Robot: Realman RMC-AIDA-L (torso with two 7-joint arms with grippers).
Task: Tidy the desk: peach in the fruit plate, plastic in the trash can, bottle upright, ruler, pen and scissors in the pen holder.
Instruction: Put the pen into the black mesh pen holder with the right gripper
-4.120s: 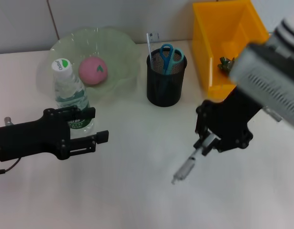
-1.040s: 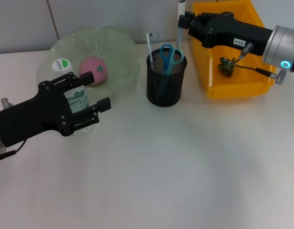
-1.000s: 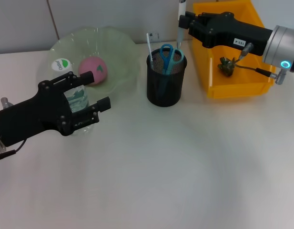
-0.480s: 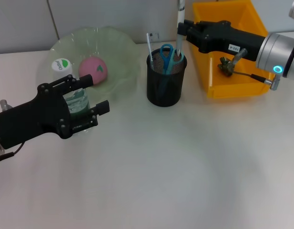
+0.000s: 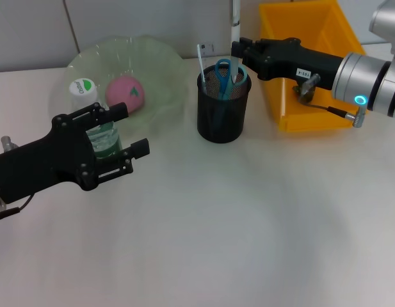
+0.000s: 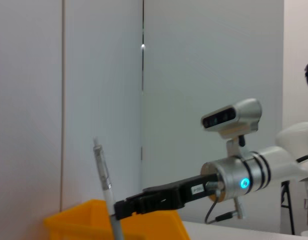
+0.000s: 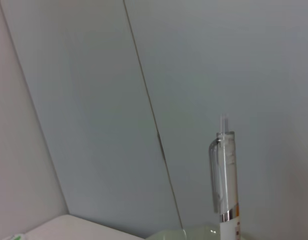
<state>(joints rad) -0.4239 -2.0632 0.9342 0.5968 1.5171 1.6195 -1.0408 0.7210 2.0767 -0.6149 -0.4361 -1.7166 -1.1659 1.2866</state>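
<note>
Pen holder (image 5: 223, 107): landmark, mid-desk; scissors (image 5: 225, 71) and ruler (image 5: 201, 62) inside.
Right gripper (image 5: 238, 48): above holder, jaws closed on upright pen (image 5: 235, 25), tip in holder.
Left gripper (image 5: 117, 142): left of holder, jaws open and empty, above upright bottle (image 5: 98, 125).
Peach (image 5: 124, 94): in plate (image 5: 159, 64), left of holder.
Bin (image 5: 304, 45): right of holder.

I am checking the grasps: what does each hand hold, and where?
The right hand holds the pen mid-shaft; the left hand holds nothing, above the bottle.
</note>
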